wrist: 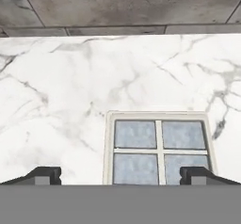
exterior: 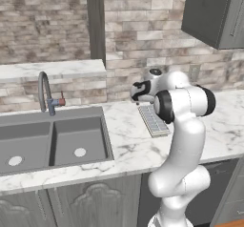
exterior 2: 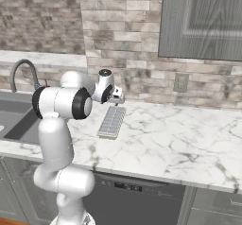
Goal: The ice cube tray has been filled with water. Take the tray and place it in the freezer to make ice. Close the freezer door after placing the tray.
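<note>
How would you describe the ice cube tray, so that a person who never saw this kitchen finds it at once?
Start at the double sink and look right along the marble counter. The ice cube tray lies flat there, under the open gripper. It is a long whitish rectangle with a grid of small blue-grey cells.

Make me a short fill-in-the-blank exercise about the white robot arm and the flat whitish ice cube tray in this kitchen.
1. The flat whitish ice cube tray lies on the ____ marble counter.
2. The two-finger gripper above it is ____.
3. Left of the tray is a grey double ____.

Missing words: white; open; sink
</note>
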Tool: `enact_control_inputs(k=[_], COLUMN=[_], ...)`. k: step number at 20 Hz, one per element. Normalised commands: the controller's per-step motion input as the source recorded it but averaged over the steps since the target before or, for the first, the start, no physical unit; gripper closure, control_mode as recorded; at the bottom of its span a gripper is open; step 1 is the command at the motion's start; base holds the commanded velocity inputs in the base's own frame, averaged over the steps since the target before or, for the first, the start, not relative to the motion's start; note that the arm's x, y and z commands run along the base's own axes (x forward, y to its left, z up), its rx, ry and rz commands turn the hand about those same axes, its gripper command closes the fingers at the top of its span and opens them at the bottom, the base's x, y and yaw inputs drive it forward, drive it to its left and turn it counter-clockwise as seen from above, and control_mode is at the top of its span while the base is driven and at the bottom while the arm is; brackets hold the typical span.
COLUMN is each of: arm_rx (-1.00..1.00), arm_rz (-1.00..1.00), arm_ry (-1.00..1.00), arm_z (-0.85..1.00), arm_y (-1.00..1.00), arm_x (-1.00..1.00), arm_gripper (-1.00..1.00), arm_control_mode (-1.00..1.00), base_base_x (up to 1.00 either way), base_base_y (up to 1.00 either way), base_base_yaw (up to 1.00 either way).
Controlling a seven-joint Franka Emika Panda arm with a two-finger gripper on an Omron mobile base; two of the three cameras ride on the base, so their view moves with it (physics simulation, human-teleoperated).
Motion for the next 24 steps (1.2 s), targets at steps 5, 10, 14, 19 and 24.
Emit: enact_control_inputs(k=[5, 10, 14, 19, 24], arm_rx=[0.0, 0.0, 0.0, 0.0, 0.0], arm_rz=[0.0, 0.0, 0.0, 0.0, 0.0], arm_ry=[0.03, 0.04, 0.04, 0.03, 0.03], arm_z=[-0.15, -0.16, -0.19, -0.2, -0.18], arm_y=[0.0, 0.0, 0.0, 0.0, 0.0], arm_x=[0.34, 0.34, 0.34, 0.38, 0.34], arm_gripper=[-1.0, -1.0, -1.0, -1.0, -1.0], arm_control_mode=[-1.0, -1.0, -1.0, -1.0, -1.0], base_base_x=[0.0, 0.0, 0.0, 0.0, 0.0], base_base_y=[0.0, 0.0, 0.0, 0.0, 0.0], base_base_yaw=[0.0, 0.0, 0.0, 0.0, 0.0])
